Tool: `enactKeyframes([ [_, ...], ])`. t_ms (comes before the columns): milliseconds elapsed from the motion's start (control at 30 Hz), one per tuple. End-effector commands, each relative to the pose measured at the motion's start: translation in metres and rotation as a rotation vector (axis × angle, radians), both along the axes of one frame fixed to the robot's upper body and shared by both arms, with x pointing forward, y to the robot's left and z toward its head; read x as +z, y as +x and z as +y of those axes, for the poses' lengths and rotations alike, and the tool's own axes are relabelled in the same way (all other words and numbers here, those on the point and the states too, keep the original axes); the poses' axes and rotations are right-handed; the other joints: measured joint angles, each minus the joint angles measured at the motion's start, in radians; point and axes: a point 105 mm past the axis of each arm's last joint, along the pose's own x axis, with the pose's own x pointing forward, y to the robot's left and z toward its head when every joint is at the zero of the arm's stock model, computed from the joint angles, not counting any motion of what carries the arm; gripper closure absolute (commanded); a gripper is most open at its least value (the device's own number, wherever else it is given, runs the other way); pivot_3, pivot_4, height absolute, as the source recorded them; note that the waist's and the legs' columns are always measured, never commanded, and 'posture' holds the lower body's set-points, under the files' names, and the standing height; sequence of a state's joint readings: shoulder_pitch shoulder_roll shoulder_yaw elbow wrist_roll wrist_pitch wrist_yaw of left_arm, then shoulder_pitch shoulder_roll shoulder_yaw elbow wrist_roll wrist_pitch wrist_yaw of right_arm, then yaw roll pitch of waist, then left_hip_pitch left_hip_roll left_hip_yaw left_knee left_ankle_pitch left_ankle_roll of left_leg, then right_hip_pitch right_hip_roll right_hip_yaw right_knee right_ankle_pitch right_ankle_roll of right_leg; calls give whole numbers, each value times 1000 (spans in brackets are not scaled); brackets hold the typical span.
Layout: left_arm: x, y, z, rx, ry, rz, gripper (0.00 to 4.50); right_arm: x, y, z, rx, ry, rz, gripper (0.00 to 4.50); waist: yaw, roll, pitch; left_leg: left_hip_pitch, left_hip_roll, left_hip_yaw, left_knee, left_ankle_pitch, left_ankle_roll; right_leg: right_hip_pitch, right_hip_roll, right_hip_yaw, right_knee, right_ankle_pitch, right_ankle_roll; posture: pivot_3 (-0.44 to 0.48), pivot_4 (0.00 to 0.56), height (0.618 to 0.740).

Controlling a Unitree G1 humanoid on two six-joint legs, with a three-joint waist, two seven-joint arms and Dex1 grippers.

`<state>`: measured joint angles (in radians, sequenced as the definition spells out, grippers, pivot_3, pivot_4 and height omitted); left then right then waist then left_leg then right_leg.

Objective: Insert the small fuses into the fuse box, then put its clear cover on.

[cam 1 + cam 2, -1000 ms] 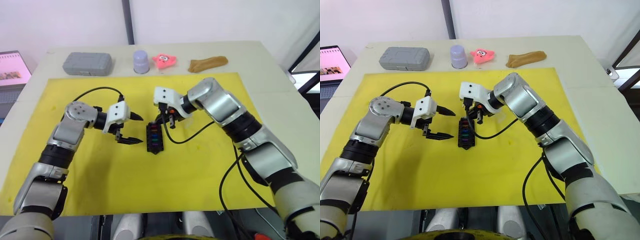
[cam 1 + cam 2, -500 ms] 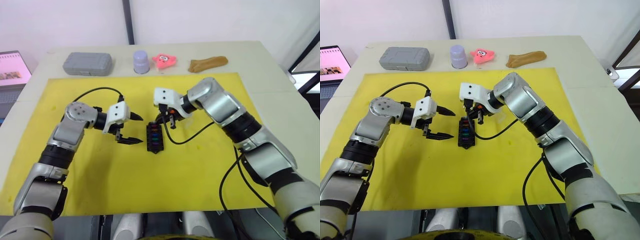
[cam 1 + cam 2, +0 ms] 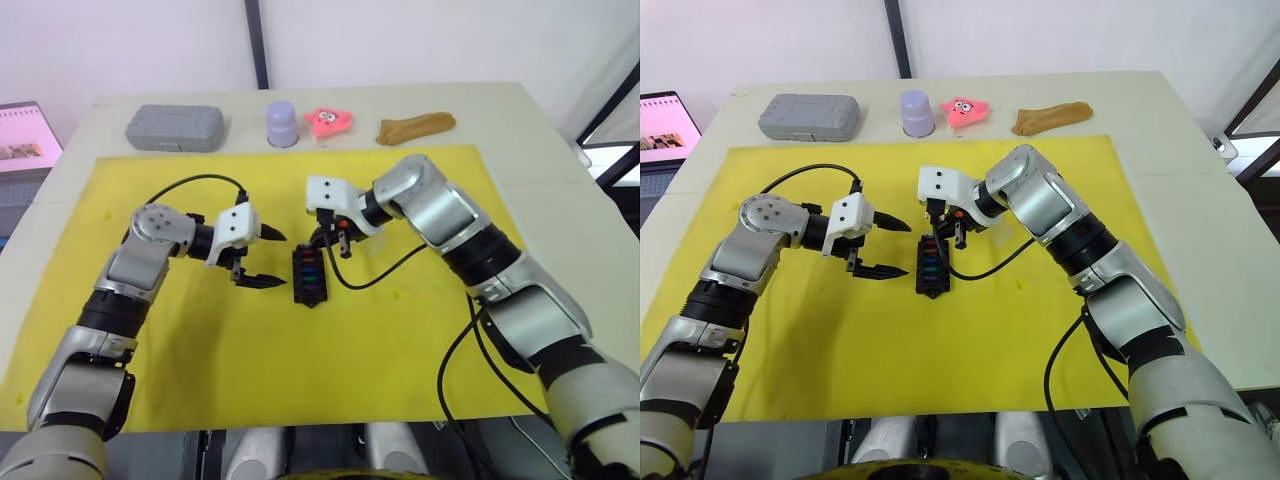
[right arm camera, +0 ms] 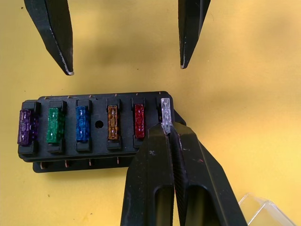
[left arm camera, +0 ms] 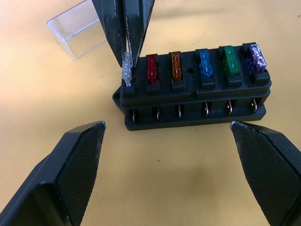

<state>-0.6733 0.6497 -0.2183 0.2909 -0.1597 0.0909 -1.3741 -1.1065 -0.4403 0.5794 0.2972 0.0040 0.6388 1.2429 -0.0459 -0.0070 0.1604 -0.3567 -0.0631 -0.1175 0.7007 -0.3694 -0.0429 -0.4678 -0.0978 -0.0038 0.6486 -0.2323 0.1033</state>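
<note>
Left wrist view, black fuse box (image 5: 193, 92), six coloured fuses

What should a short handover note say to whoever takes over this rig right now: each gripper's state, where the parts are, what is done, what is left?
Right gripper: shut on the pale fuse, holding it at the end slot of the fuse box; it sticks up, not fully seated.
Left gripper: open, empty, beside the box.
Done: purple, green, blue, orange and red fuses sit in their slots.
Clear cover: on the yellow mat beyond the box.
Left: press the pale fuse home, let go, fit the cover.
</note>
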Motion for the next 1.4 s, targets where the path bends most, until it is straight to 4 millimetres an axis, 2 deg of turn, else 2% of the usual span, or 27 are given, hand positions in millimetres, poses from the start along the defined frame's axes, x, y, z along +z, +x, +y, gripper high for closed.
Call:
enactKeyframes([
  [33, 8, -1, -1, -13, 4, -40, 19, 8, 0, 4, 15, 19, -26, 4500, 0, 0, 0, 0, 0, 0, 0, 0, 0, 0, 0, 0, 0, 0, 0, 0, 150, 740],
  [333, 7, -2, -1, -16, 6, -39, 19, 18, -3, 6, 22, 45, -32, 4500, 0, 0, 0, 0, 0, 0, 0, 0, 0, 0, 0, 0, 0, 0, 0, 0, 150, 740],
  [867, 6, -2, 0, -11, 6, -34, 19, 14, -4, 8, 35, 38, -40, 4500, -1, 0, 0, 0, 0, 0, 0, 0, 0, 0, 0, 0, 0, 0, 0, 0, 150, 740],
  [933, 7, -2, -1, -11, 6, -33, 0, 14, -4, 8, 31, 40, -39, 3854, -1, 0, 0, 0, 0, 0, 0, 0, 0, 0, 0, 0, 0, 0, 0, 0, 150, 740],
  [1233, 6, -1, 0, -11, 7, -34, 0, 14, -6, 8, 34, 43, -35, 3854, 0, 0, 0, 0, 0, 0, 0, 0, 0, 0, 0, 0, 0, 0, 0, 0, 150, 740],
  [1400, 6, -1, 0, -8, 7, -34, 0, 22, -7, 8, 38, 54, -40, 3854, 0, 0, 0, 0, 0, 0, 0, 0, 0, 0, 0, 0, 0, 0, 0, 0, 150, 740],
])
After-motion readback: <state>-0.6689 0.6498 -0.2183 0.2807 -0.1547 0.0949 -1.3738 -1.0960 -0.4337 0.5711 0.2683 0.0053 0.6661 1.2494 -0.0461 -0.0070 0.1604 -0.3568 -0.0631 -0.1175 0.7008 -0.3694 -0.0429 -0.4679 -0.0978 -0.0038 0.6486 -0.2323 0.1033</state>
